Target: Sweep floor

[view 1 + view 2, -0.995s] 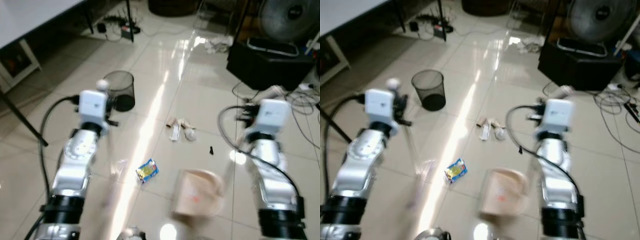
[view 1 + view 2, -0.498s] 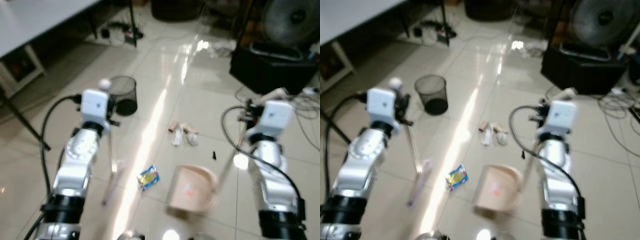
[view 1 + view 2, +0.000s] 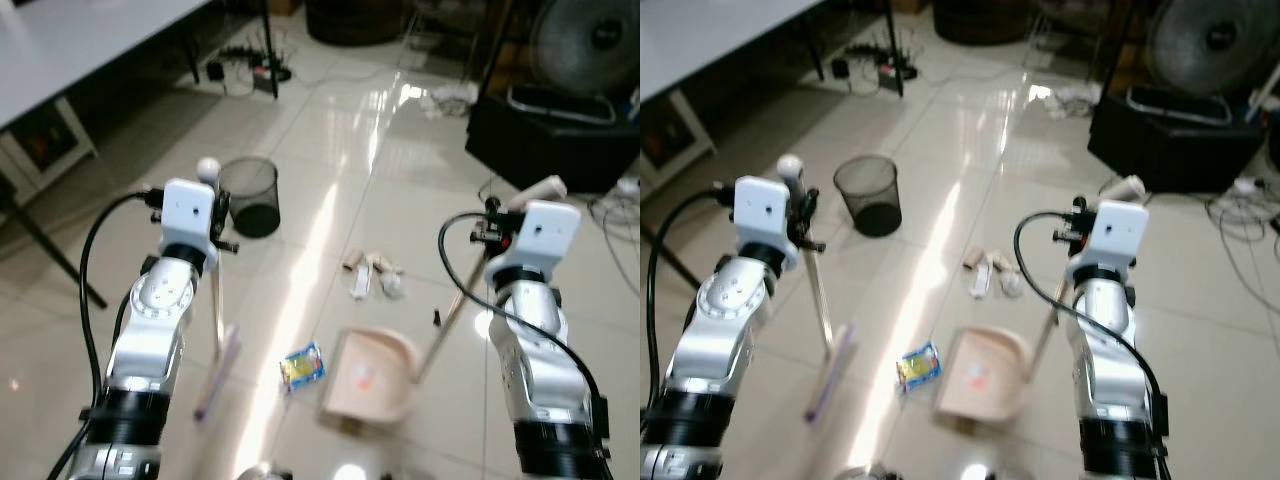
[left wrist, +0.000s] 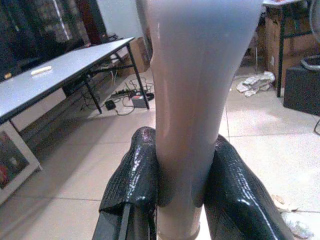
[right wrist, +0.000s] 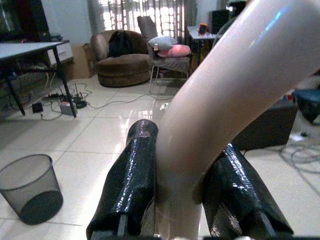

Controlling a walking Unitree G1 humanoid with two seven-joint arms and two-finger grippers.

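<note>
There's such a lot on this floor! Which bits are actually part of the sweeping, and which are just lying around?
Part of the sweeping:
- broom, held by the left gripper
- dustpan, handle held by the right gripper
- yellow wrapper
- pale scraps
- mesh bin, probably

Just lying about:
- fan
- black case
- cables
- table

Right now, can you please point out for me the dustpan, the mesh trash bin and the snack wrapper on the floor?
dustpan (image 3: 370,380): left eye view, middle of its flat tray.
mesh trash bin (image 3: 250,195): left eye view, its outer mesh wall.
snack wrapper (image 3: 302,367): left eye view, centre of the packet.
</note>
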